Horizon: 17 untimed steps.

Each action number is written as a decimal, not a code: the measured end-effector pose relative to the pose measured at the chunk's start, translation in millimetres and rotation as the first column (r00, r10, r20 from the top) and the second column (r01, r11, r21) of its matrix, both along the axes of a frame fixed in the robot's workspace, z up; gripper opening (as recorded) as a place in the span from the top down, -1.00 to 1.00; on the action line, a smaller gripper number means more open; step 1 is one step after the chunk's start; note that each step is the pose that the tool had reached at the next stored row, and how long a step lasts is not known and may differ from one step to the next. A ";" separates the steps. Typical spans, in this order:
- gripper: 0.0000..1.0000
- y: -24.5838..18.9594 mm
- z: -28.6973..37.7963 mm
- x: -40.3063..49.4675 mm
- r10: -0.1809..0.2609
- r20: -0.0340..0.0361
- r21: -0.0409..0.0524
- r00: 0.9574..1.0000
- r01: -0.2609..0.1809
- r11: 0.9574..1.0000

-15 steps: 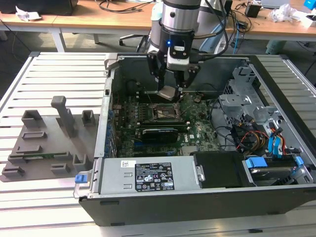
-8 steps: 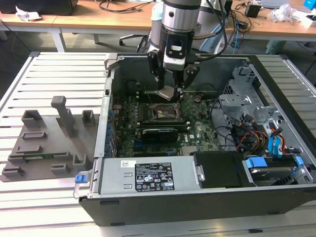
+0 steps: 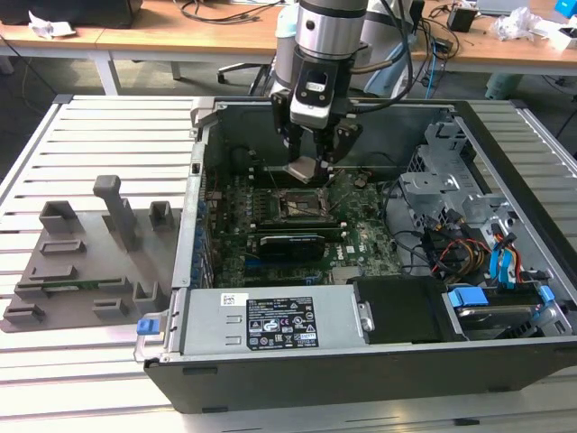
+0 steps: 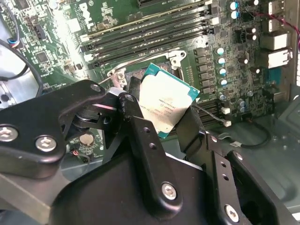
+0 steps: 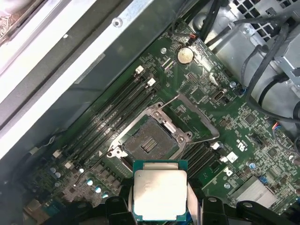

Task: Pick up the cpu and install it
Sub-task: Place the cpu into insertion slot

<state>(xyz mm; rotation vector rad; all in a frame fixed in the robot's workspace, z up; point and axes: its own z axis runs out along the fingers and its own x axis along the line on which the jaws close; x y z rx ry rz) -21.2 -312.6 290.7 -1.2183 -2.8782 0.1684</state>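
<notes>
The cpu (image 3: 305, 170) (image 4: 168, 103) (image 5: 159, 191) is a flat square chip with a silvery top and a thin teal rim. My gripper (image 3: 309, 164) (image 4: 161, 119) is shut on it, black fingers (image 4: 136, 117) pressing on two opposite edges. It hangs a little above the motherboard (image 3: 361, 230) inside the open computer case (image 3: 361, 361). Just under the chip lies the dark square socket (image 3: 302, 203) (image 5: 150, 140), its metal bracket (image 5: 194, 119) swung open.
A long black expansion card (image 3: 290, 244) sits just in front of the socket. Memory slots (image 5: 110, 119) run beside it. The power supply (image 3: 270, 320), drive bays and cables (image 3: 469, 253) crowd the case. A grey fixture tray (image 3: 81, 262) lies on the slatted table at the exterior view's left.
</notes>
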 end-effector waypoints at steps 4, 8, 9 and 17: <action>-0.09 0.0 0.0 0.0 -0.043 0.000 -0.001 0.999 0.043 0.999; -0.09 0.0 0.0 0.0 -0.085 0.000 -0.002 0.996 0.085 0.996; -0.09 0.0 0.0 0.0 -0.096 0.000 -0.002 0.995 0.096 0.995; -0.09 0.0 0.1 0.0 -0.175 0.000 -0.002 0.985 0.175 0.985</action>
